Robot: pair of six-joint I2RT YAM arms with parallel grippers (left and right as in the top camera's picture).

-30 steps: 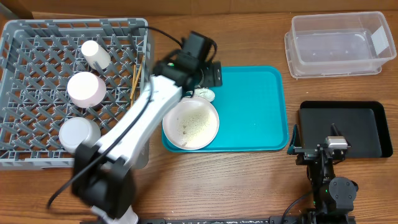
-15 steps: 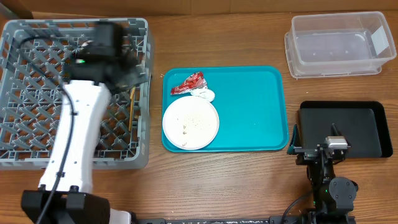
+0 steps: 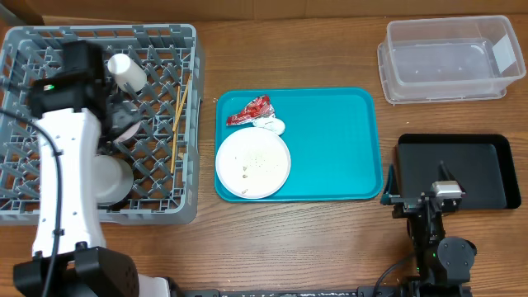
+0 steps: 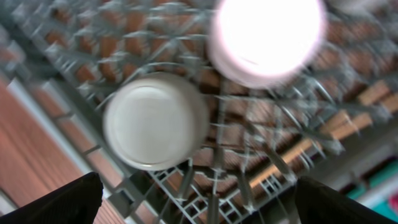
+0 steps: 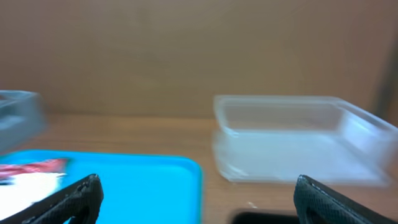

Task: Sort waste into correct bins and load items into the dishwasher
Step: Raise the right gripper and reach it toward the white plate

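My left gripper (image 3: 115,124) hangs open and empty over the grey dishwasher rack (image 3: 99,33). Its wrist view looks straight down on two pale bowls (image 4: 155,121) (image 4: 267,31) resting on the lattice (image 4: 249,180). From overhead, a white cup (image 3: 128,70) and thin chopsticks (image 3: 177,124) also lie in the rack. A large white plate (image 3: 253,162) dotted with crumbs sits on the teal tray (image 3: 338,140). Beside the plate are a red wrapper (image 3: 250,110) and a white scrap (image 3: 274,125). My right gripper (image 3: 422,198) rests open at the table's front, over the front left of the black tray (image 3: 462,169).
The clear tub (image 3: 450,58) stands at the back right, and the right wrist view also shows it (image 5: 292,140) past the teal tray (image 5: 124,180). Bare wooden table lies between the rack, the teal tray and the bins.
My left arm has swung left from the teal tray to over the rack, uncovering the red wrapper and scrap. The right arm has not moved.
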